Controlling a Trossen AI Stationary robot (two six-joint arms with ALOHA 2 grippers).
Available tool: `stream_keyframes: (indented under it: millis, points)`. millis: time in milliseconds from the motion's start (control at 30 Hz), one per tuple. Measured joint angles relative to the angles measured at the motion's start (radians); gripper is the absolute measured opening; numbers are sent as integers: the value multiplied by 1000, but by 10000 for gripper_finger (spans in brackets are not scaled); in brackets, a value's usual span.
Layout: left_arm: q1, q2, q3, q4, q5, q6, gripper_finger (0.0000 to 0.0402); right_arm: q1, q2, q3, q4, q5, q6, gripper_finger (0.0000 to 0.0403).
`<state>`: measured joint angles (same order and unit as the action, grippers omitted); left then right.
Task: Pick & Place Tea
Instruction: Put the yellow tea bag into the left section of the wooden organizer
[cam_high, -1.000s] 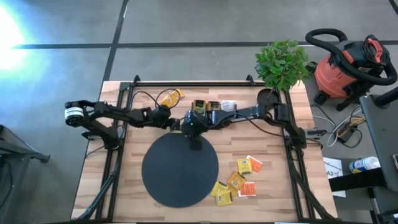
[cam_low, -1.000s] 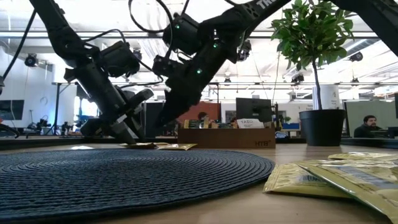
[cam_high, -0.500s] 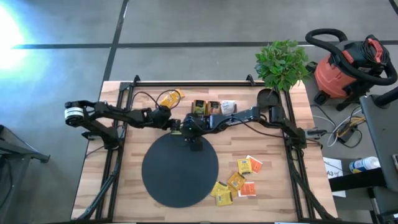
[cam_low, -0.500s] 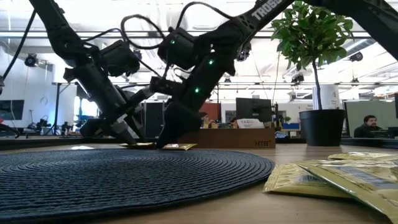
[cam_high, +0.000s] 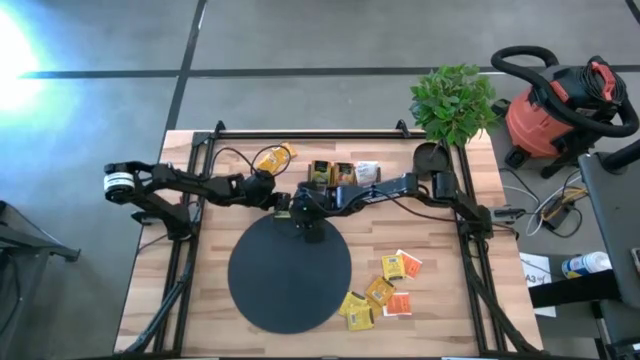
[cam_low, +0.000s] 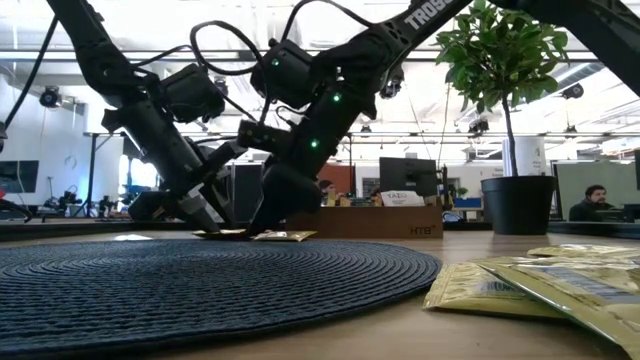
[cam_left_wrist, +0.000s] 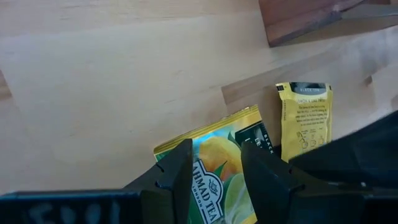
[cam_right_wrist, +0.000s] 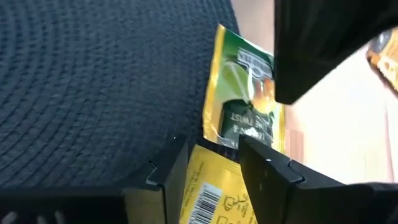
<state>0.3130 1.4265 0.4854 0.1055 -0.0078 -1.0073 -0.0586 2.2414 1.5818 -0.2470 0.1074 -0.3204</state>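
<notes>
Yellow tea sachets lie in three places on the wooden table (cam_high: 160, 300). Two of them sit at the far rim of the black woven disc (cam_high: 290, 275), and both grippers are down over that pair. The left gripper (cam_left_wrist: 211, 177) reaches in from the table's left edge; its fingers stand apart, one on each side of a yellow sachet with a lemon picture (cam_left_wrist: 214, 165) that lies partly on the disc's rim, and they do not lift it. Just beside it lies a plainer yellow sachet with small print (cam_left_wrist: 303, 118), which the right arm partly covers in the left wrist view. The right gripper (cam_right_wrist: 208, 171) comes in from the right side of the table, with its fingers also parted, and the barcode end of that yellow sachet (cam_right_wrist: 208, 196) shows between them. I cannot tell whether the fingers press on it. Past it the lemon sachet (cam_right_wrist: 245, 102) lies half on the disc's rim and half on the wood.

A loose heap of yellow and orange-red sachets (cam_high: 385, 290) rests on the wood near the table's right front, just beside the disc. In the low view the nearest of these (cam_low: 520, 285) fill the right foreground. Two more yellow sachets lie near the far edge. A brown wooden tray (cam_high: 340, 172) with a few packets stands along the far edge, and a potted plant (cam_high: 452, 105) stands at the far right corner.
</notes>
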Motion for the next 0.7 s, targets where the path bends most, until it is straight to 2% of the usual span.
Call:
stream_keyframes:
  millis: [400,700]
  points:
    - [0,1,0,25,13,-7,135,5,34,-5,82,-2,-193,135]
    - [-5,1,0,26,21,-15,135,4,34,6,70,-2,-207,100]
